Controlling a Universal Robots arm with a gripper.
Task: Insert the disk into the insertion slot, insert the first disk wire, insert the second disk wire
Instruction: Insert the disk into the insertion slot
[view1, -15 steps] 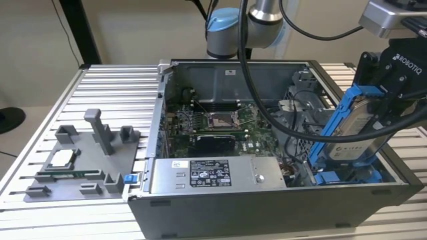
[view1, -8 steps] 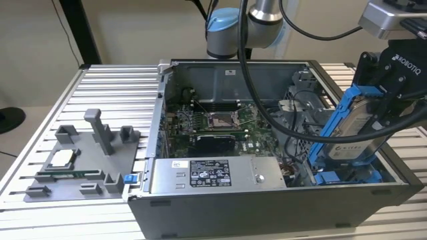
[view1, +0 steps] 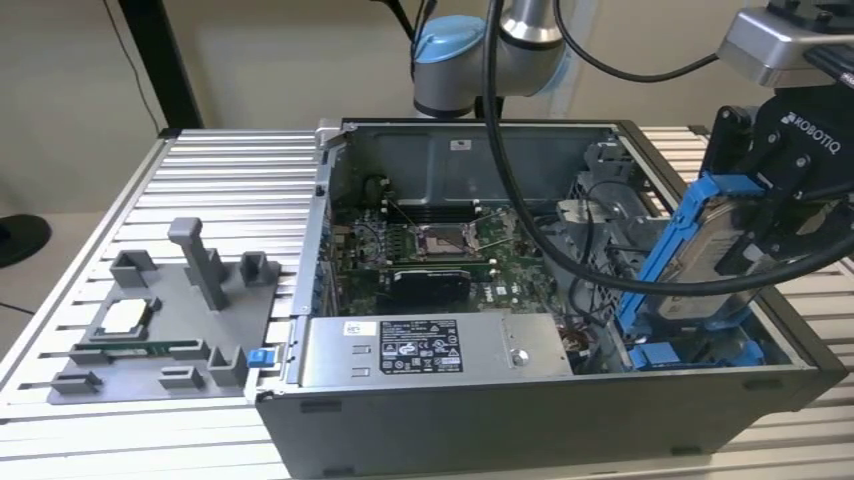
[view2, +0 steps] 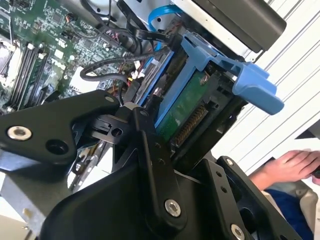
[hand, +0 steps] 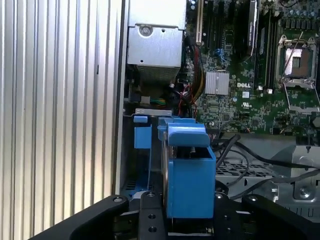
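Observation:
My gripper (view1: 785, 205) is shut on the disk (view1: 717, 248), a silver-grey drive in a bright blue carrier. It holds the disk tilted on edge above the corner of the open computer case at the exterior view's right. The insertion slot (view1: 697, 350), with blue rails, lies directly below the disk's lower end. In the second wrist view, the disk (view2: 188, 107) shows its green board between my black fingers (view2: 150, 145). In the first wrist view, the carrier's end (hand: 190, 170) hangs over the slot (hand: 141, 137). Loose black wires (view1: 587, 290) lie beside the bay.
A grey power-supply box (view1: 414, 350) sits along the case's front wall, with the motherboard (view1: 441, 250) behind it. A grey fixture tray (view1: 160, 330) stands on the ribbed table at the exterior view's left. A person's hand (view2: 285, 165) rests outside the case.

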